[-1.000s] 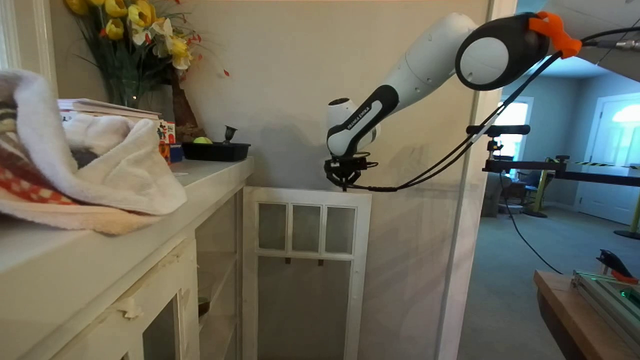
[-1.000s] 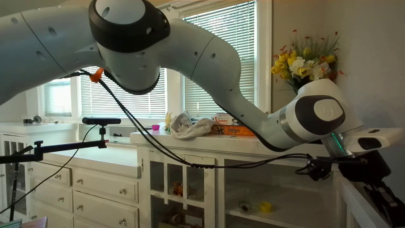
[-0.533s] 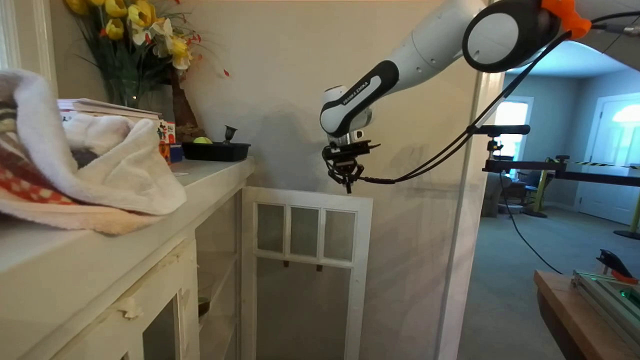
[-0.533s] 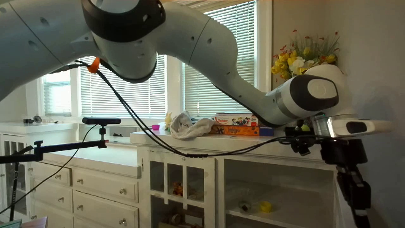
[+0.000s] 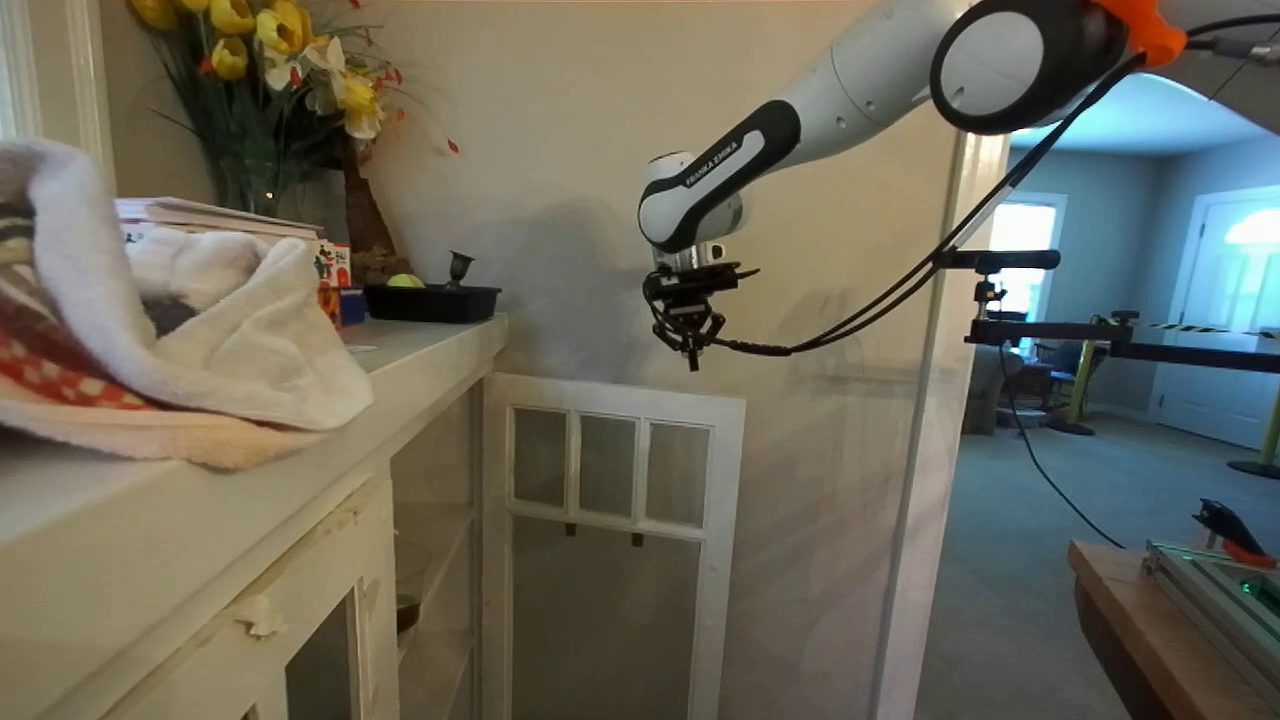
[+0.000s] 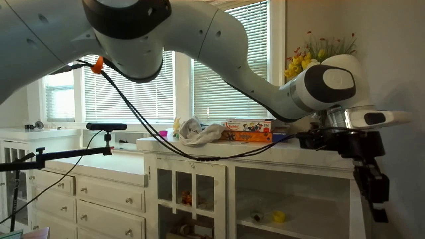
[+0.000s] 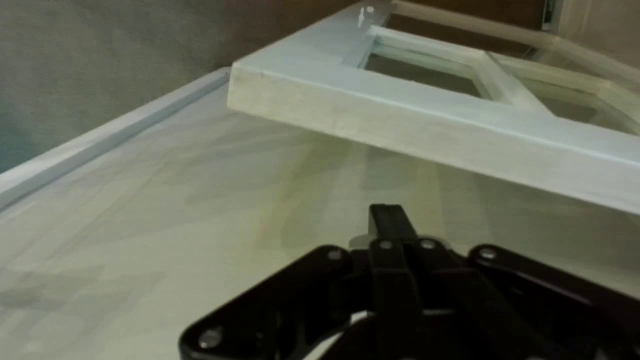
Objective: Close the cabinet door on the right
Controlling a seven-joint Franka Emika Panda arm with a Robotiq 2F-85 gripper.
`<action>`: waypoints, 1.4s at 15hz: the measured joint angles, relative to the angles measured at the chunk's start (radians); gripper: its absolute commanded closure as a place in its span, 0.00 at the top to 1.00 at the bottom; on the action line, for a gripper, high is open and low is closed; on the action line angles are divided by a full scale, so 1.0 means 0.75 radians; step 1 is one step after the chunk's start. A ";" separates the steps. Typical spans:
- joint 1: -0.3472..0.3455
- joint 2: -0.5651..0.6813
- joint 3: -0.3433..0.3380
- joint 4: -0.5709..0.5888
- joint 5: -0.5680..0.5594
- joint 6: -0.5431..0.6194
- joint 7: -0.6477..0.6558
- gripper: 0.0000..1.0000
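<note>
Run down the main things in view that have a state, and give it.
Cabinet door on the right: open
Neighbouring cabinet door: shut or barely ajar, cannot tell which
Drawers: shut
Window blinds: lowered
Far white door: looks shut
Cloth: crumpled
Hand: shut, holding nothing

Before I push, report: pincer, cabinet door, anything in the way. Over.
Pincer shut, nothing gripped. Cabinet door open, no contact. No obstacle visible between them.

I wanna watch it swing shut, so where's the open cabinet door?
In an exterior view, the open cabinet door is low in the middle, right of the white counter, with the pincer showing just above the door's top edge.
</note>
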 measured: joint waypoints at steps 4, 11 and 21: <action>0.022 -0.020 -0.043 -0.007 -0.009 0.123 0.001 0.00; 0.033 0.027 -0.089 -0.033 -0.011 0.204 0.024 0.00; 0.036 0.094 -0.086 -0.052 -0.008 0.113 0.033 0.00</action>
